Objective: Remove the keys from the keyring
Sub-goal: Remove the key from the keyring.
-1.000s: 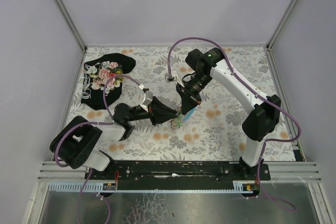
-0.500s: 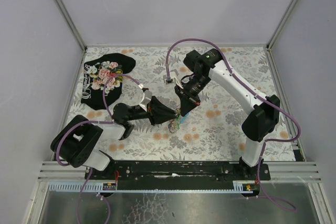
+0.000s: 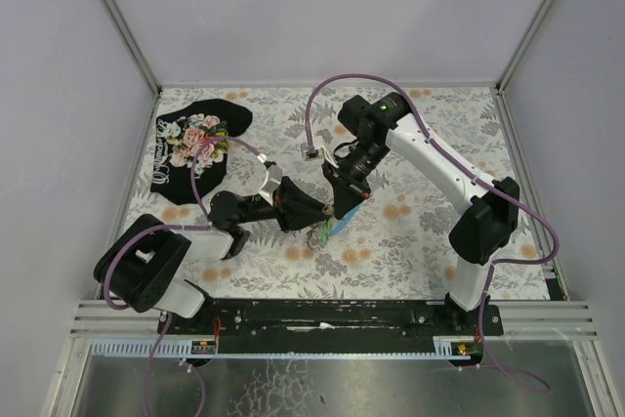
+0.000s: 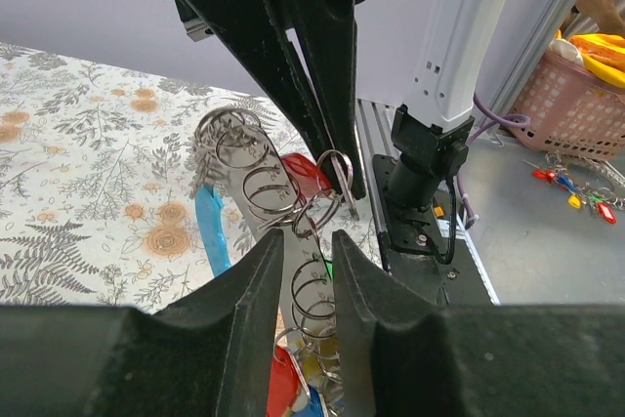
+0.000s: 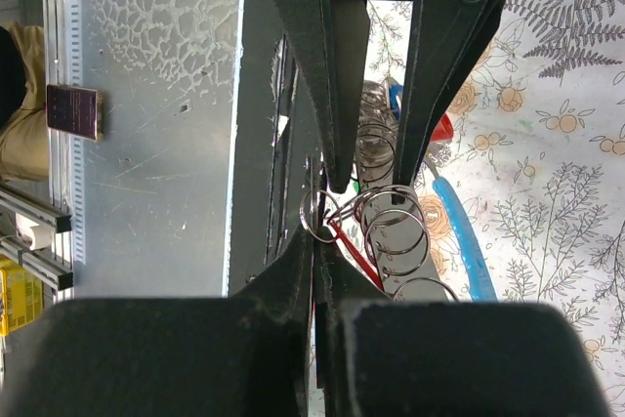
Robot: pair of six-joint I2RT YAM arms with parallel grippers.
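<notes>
Keyring [image 4: 210, 231] pinched in right claw [image 5: 315, 241], hanging between left claw's [image 4: 305, 256] parted fingers [image 4: 244, 290].

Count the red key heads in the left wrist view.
2. One red head sits behind the keyring coils at centre; another shows at the bottom edge. More may be hidden.

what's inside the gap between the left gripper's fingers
The keyring, a string of silvery loops, runs through the left gripper gap, with a red key head below. The fingers hide what hangs lower and whether they pinch the loops.
</notes>
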